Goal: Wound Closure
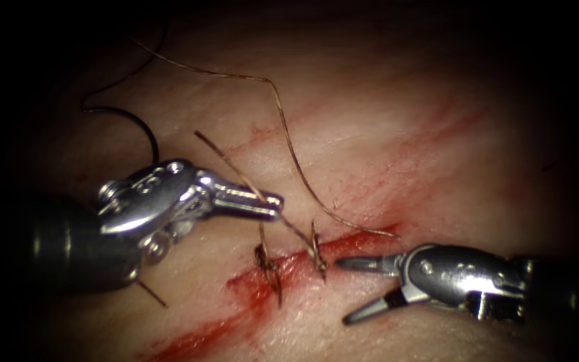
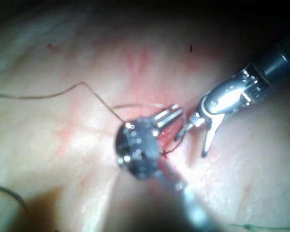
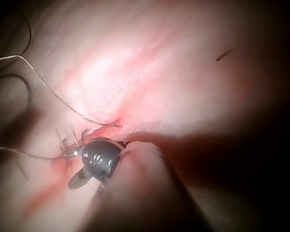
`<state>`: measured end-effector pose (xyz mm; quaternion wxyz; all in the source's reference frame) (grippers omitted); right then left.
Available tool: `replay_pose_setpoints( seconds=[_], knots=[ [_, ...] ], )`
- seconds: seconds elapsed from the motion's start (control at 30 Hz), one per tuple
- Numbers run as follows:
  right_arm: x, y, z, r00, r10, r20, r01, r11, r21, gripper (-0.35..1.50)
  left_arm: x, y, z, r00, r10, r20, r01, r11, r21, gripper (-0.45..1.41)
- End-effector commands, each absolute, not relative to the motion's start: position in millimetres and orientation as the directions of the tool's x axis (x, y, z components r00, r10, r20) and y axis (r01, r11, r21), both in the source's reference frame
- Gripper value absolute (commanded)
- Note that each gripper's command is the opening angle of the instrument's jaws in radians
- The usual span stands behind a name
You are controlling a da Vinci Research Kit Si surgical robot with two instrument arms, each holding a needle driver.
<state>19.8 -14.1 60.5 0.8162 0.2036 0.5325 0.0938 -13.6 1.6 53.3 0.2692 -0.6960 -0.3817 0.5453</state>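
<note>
The tissue (image 1: 383,134) has a red cut (image 1: 249,288) running slantwise, crossed by two stitches (image 1: 269,268). My left tool (image 1: 276,203) sits left of the cut, jaws shut on the thread (image 1: 236,171) just above the stitches. That strand runs taut down to the right-hand stitch (image 1: 317,258). My right tool (image 1: 343,291) lies right of the cut with its jaws open, holding nothing; its upper tip is near that stitch. The dark curved needle (image 1: 143,129) lies on the tissue behind the left tool, held by neither. The left wrist view shows both tools, left (image 2: 171,116) and right (image 2: 198,137).
A long loose thread (image 1: 283,127) arcs over the tissue from the far left and ends at the cut's right end. Red fluid (image 1: 189,342) smears the cut and streaks the tissue above it. A short thread end (image 1: 152,293) sticks out below the left tool.
</note>
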Motion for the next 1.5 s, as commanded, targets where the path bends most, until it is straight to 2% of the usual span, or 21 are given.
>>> replay_pose_setpoints(
  seconds=[0.03,0.37,1.5],
  knots=[
    [21.3,-14.4,62.2,0.417,0.367,-0.831,0.05,0.904,0.425,1.48,-13.9,1.4,53.8,0.11,0.824,-0.556,0.238,-0.565,-0.79,-0.45],
    [23.8,-14.6,64.7,0.436,0.358,-0.826,0.022,0.913,0.407,1.48,-13.1,2.0,53.5,0.117,0.817,-0.565,0.219,-0.576,-0.788,-0.45],
    [28.4,-12.9,62.3,0.42,0.378,-0.825,0.013,0.906,0.422,1.48,-14.0,1.8,53.9,0.11,0.813,-0.571,0.21,-0.581,-0.787,-0.45]
  ],
)
